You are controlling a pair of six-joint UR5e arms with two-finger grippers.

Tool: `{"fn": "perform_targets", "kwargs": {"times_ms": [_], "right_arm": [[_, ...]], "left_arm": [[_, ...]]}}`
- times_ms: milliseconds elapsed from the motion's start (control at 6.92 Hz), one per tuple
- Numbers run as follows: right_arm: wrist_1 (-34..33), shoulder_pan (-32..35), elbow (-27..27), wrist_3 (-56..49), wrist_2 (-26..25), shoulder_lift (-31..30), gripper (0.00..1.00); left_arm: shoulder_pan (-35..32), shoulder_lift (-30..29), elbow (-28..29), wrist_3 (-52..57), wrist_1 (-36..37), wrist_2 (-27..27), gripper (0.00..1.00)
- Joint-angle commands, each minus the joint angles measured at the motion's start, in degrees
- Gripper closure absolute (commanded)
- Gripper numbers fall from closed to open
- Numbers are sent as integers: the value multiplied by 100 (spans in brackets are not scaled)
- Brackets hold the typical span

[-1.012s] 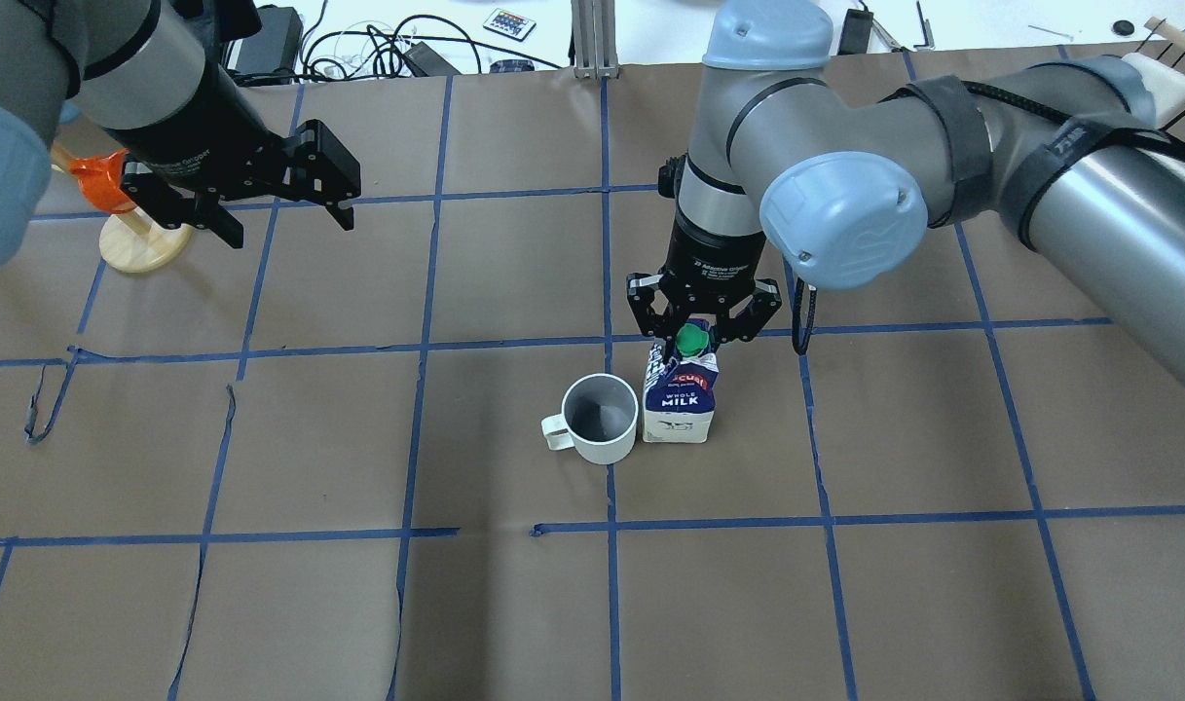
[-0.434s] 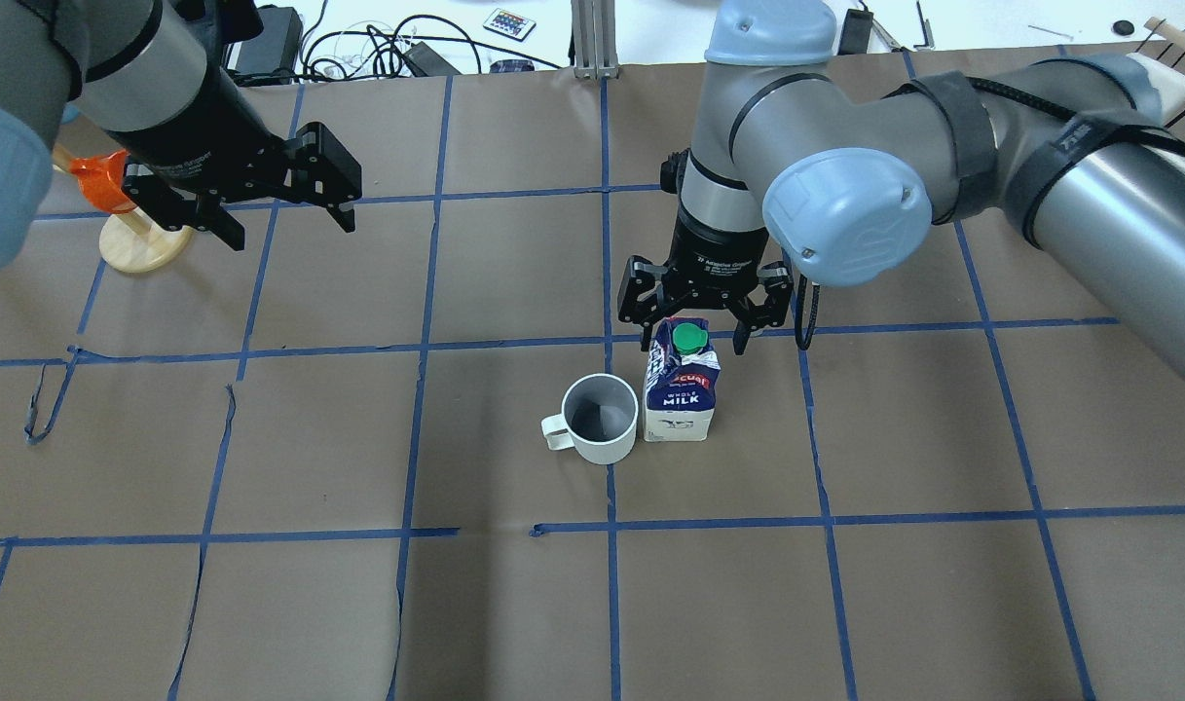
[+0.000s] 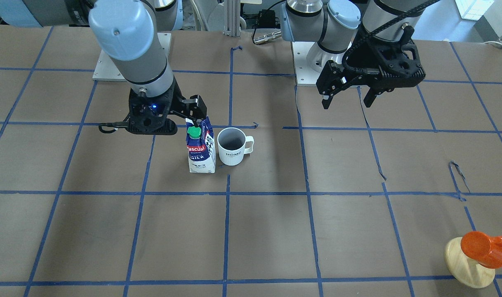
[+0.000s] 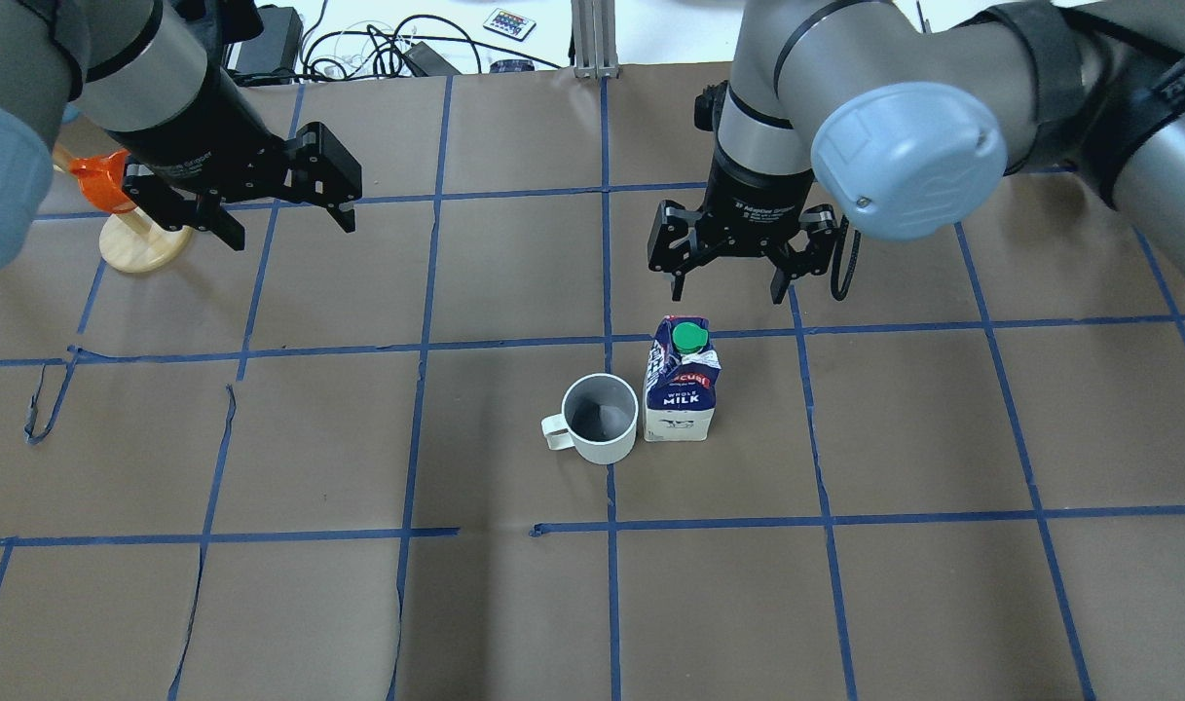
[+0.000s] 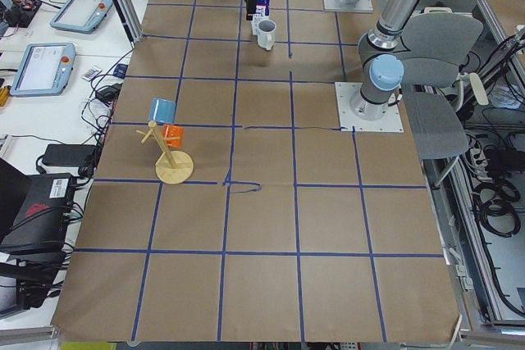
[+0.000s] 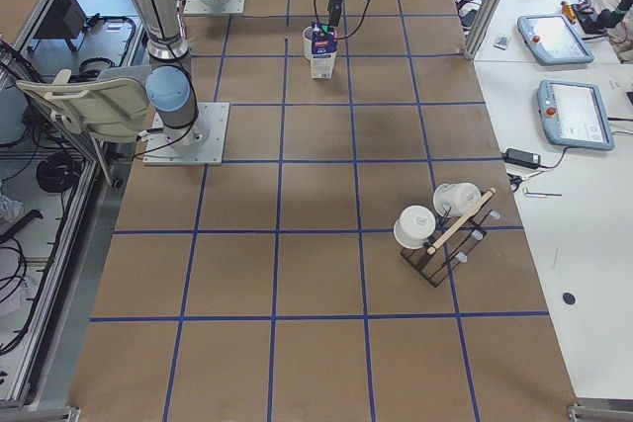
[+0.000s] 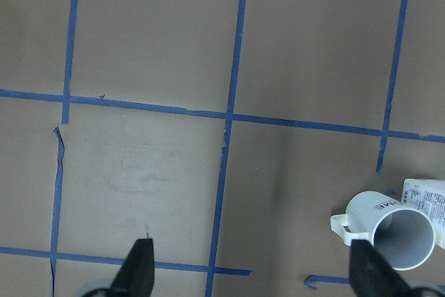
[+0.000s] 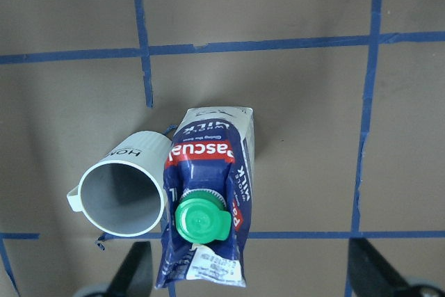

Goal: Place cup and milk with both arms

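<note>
Overhead exterior shows the milk (image 4: 681,389) upright on the table (image 4: 904,604), cup (image 4: 600,419) just beside it, nearly beneath the right fingers (image 4: 676,277), spread wide and empty; the left fingers (image 4: 329,175), likewise wide and empty, hang well apart.

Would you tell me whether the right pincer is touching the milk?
Apart. The overhead view shows a clear gap between the open right pincer and the milk.
</note>
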Motion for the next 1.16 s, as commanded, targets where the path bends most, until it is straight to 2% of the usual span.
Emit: {"fn": "perform_targets", "kwargs": {"times_ms": [0,145,578,1012], "right_arm": [[432,-813,-122,-404,-204,-525,0],[539,-948,-123,-738,-240,-684,0],[926,-1038,-131,-812,-537,-1027,0],[901,-1029,-166,-803,-495,-1037,0]], "left_arm": [[0,0,0,0,0,0,0],[0,0,0,0,9,-9,0],[0,0,0,0,0,-9,0],[-9,0,-9,0,0,-9,0]]}}
